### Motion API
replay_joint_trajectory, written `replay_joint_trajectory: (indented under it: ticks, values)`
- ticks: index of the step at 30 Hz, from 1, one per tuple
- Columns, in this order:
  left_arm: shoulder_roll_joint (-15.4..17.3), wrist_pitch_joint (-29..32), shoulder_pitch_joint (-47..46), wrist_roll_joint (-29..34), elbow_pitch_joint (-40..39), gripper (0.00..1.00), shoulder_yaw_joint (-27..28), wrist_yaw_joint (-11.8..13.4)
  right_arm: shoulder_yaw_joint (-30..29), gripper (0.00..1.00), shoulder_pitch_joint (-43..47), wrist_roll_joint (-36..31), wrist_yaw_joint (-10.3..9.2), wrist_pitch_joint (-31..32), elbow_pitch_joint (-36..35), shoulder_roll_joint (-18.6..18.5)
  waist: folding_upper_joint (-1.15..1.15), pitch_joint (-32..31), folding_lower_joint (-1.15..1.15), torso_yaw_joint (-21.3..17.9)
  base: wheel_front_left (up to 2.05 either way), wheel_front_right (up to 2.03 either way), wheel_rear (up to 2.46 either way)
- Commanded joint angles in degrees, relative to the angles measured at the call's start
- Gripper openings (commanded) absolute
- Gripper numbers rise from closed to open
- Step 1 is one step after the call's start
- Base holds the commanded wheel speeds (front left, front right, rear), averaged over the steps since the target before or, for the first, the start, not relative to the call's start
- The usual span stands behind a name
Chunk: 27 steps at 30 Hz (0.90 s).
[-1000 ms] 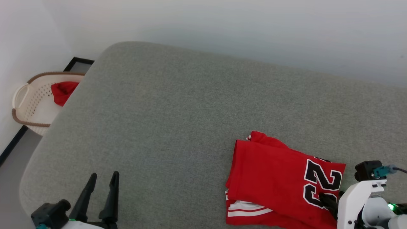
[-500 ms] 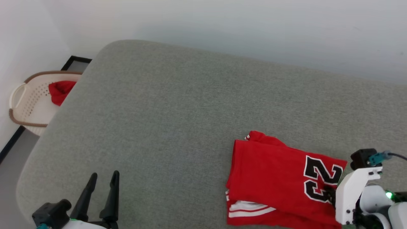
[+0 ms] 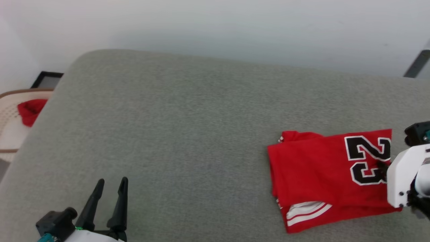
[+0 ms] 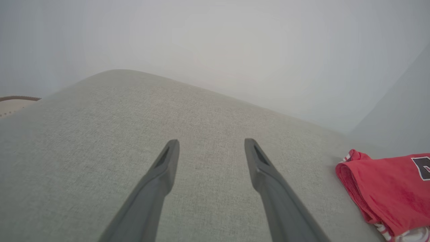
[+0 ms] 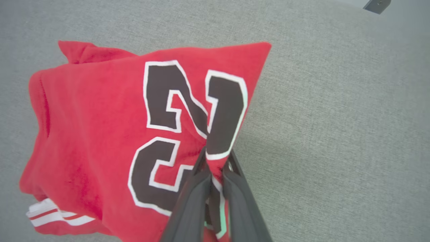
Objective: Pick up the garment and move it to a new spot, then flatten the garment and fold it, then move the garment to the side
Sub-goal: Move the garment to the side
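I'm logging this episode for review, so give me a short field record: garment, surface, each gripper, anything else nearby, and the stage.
garment: red jersey, folded, "23" print up, on the robot's right
surface: grey upholstered pad
right gripper: shut on the jersey's edge at the "23" print
left gripper: open, holding nothing, over bare pad
nearby: pale basket off the pad's left edge, red cloth inside
stage: fold looks done; probably gripped for the move aside

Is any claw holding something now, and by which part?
The right claw pinches the folded red jersey T-shirt at its edge by the black printed number. The left claw is open and holds nothing.
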Motion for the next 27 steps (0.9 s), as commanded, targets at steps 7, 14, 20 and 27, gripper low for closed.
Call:
replay_joint_trajectory:
  ticks: [7,14,20,27]
  values:
    - [-0.2,-0.2,-2.4,1.2,0.0,1.0,-0.3,-0.6,1.5,0.0,-4.4,0.7,-0.04,-1.4,-0.1,-6.5,0.0,2.4,0.0,-5.9,0.0,0.0,0.0]
    - [-0.2,-0.2,-4.6,1.8,-0.5,1.0,-0.3,-1.0,2.7,0.0,-9.8,0.5,-0.04,-4.1,2.7,-12.5,0.0,5.2,0.0,-9.6,0.0,0.0,0.0]
    - [0.0,-0.2,-6.3,2.5,-0.8,1.0,-0.5,-1.0,4.1,0.0,-14.2,-0.1,-0.04,-7.3,6.5,-16.0,0.0,7.4,0.0,-12.0,0.0,0.0,0.0]
    - [0.6,-0.2,-9.0,3.1,-0.7,1.0,-1.4,-1.3,6.9,0.0,-20.1,-1.8,-0.05,-13.5,13.9,-20.5,0.0,10.5,0.0,-14.1,0.0,0.0,0.0]
